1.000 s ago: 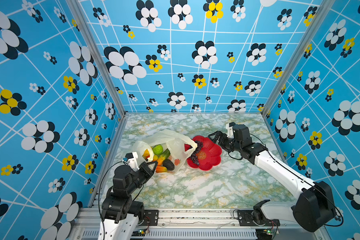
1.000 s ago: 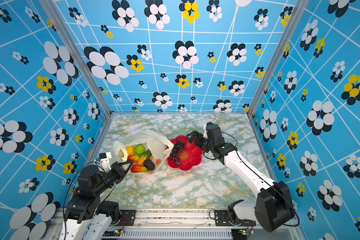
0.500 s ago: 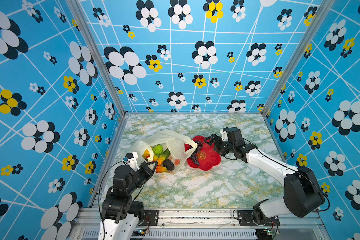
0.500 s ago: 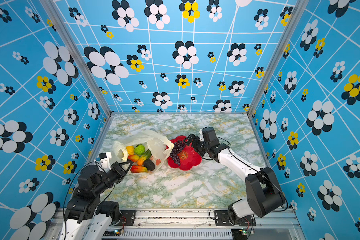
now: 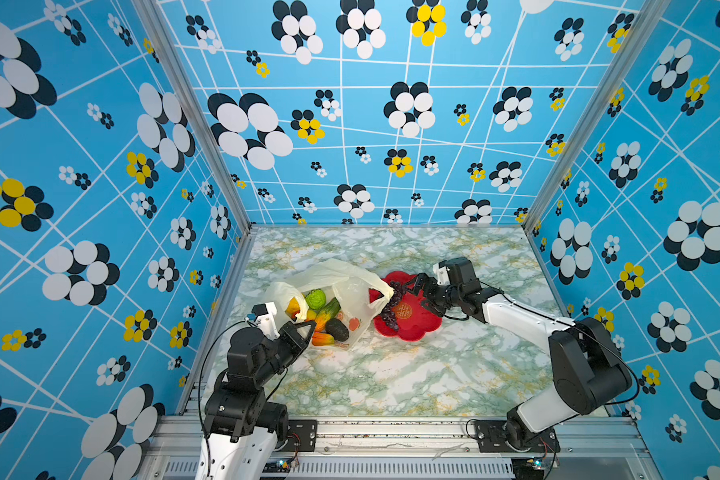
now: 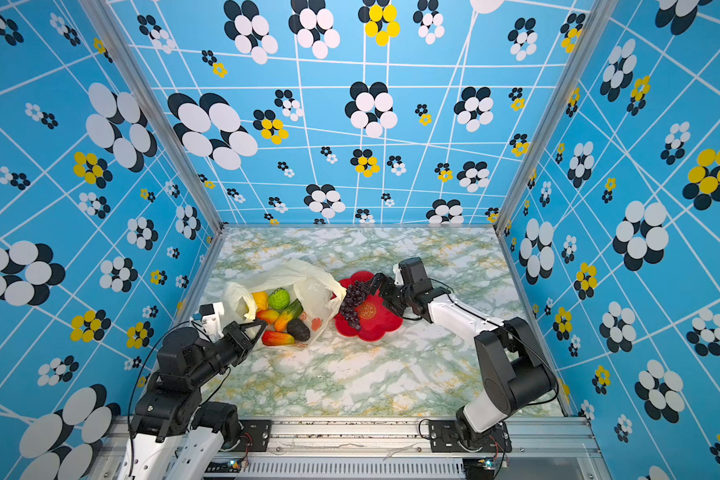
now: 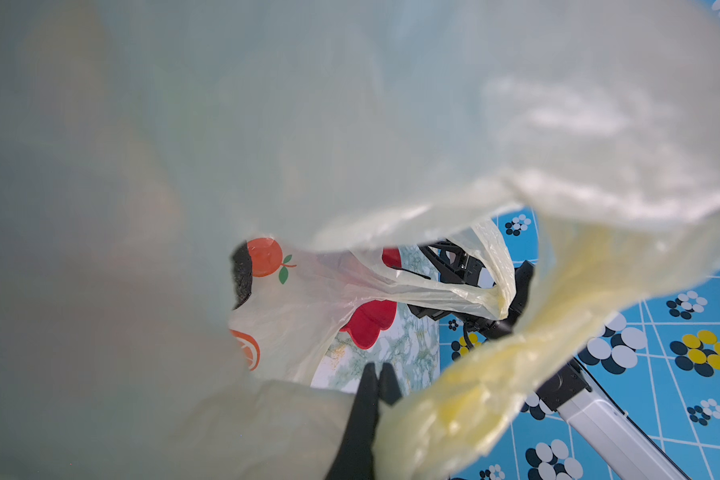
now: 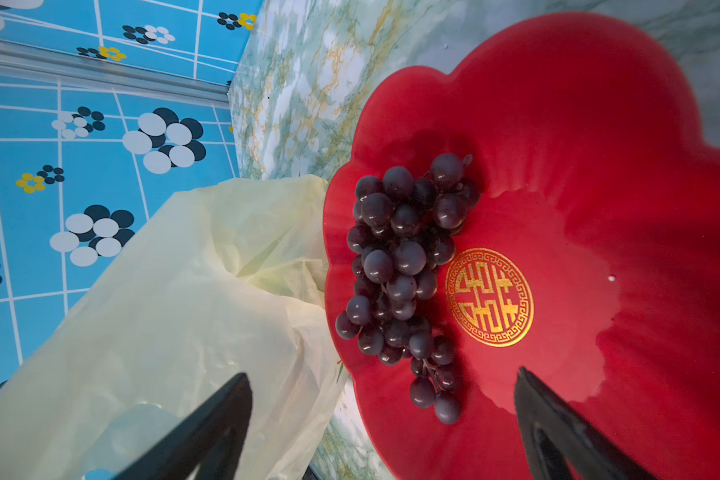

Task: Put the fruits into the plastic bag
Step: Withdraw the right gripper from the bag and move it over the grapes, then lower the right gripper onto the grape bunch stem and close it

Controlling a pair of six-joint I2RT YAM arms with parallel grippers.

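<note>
**Grapes on the dish, the rest in the bag**

Closest to me, well apart from the red dish (image 5: 422,326) and on the far side of the bag from it, the left gripper (image 5: 306,328) is clenched on the near rim of the plastic bag (image 5: 341,274). In the left wrist view its fingers (image 7: 368,399) are pressed together with the pale film bunched on either side. The bag lies on the marble table (image 5: 391,374) just beside the dish, mouth gaping, with one loop handle draped over the dish's rim. Inside it I can make out a bumpy green ball (image 5: 316,299), a long green-and-orange fruit, a dark avocado (image 5: 336,329) and an orange-red piece (image 5: 323,340).

On the dish itself, along the edge nearest the bag, lies the grape bunch (image 5: 391,309), beside the gold emblem at the dish's centre. Over the dish, on the side away from the bag, the right gripper (image 5: 417,294) is spread wide and grasps nothing. In the right wrist view its two fingers straddle one end of the bunch. Whether they touch the grapes, I cannot tell.
</note>
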